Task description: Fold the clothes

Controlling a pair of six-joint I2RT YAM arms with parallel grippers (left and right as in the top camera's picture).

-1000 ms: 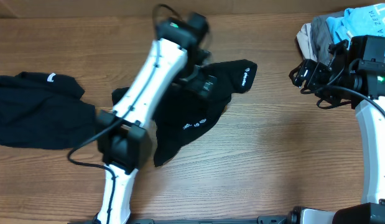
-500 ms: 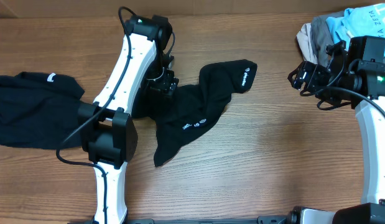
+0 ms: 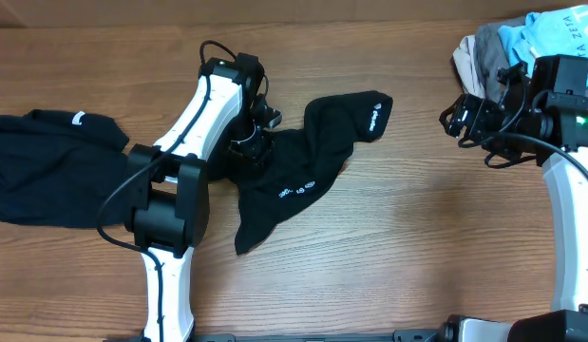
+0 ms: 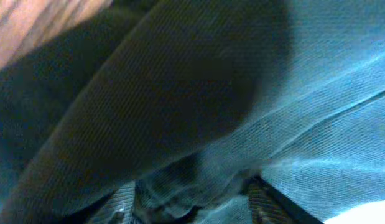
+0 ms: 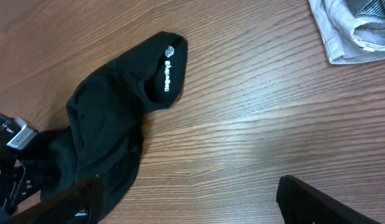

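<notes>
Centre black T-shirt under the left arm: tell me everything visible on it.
The limp black fabric T-shirt lies crumpled and unfolded on the wooden table, near the centre. One end reaches up-right and shows a small white printed logo. A narrower tail points toward the near edge, with more white print mid-body. The left gripper sits down on its upper-left part. Dark woven cloth fills most of the left wrist view, so whether the fingers are closed on it cannot be told.

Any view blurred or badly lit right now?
Left wrist: soft, lens up against the black shirt, bluish cast, mostly weave visible. Overhead: sharp, even light, no glare. Right wrist: sharp on the table grain and the shirt's logo.
</notes>
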